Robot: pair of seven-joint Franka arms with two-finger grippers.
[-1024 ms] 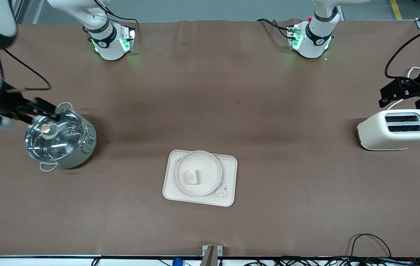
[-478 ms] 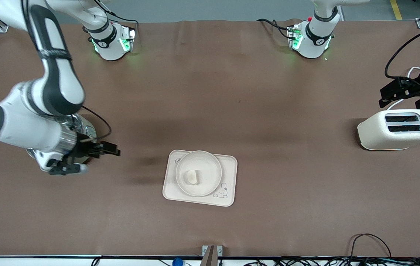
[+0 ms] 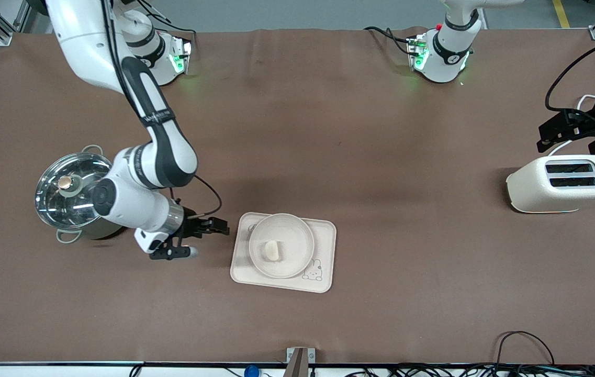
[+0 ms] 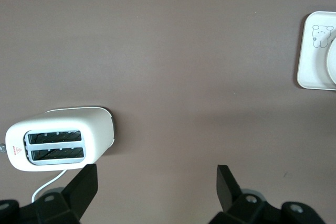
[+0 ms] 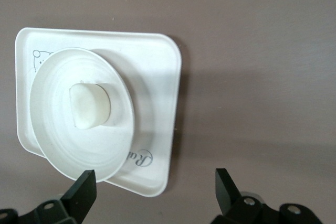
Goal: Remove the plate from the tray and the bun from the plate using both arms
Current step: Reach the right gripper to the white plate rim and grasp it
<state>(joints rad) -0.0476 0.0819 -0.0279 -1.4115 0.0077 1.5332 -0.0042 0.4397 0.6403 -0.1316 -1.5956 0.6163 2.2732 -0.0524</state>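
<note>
A: Front view: right tool, fingers spread and empty, sits beside the tray; the plate rests on it, carrying the bun.
B: Approach step. Next, pinch the plate's rim (left tool, released, waits over the toaster).

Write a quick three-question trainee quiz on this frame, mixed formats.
1. True or false: the bun lies on the plate, and the plate sits on the tray.
2. Multiple choice: the right end effector is A) shut on the bun, B) open, beside the tray at the pot's end, C) over the toaster.
3. Fill in: the left end effector is open above bare table next to the ____.

Key: 1 true; 2 B; 3 toaster.
</note>
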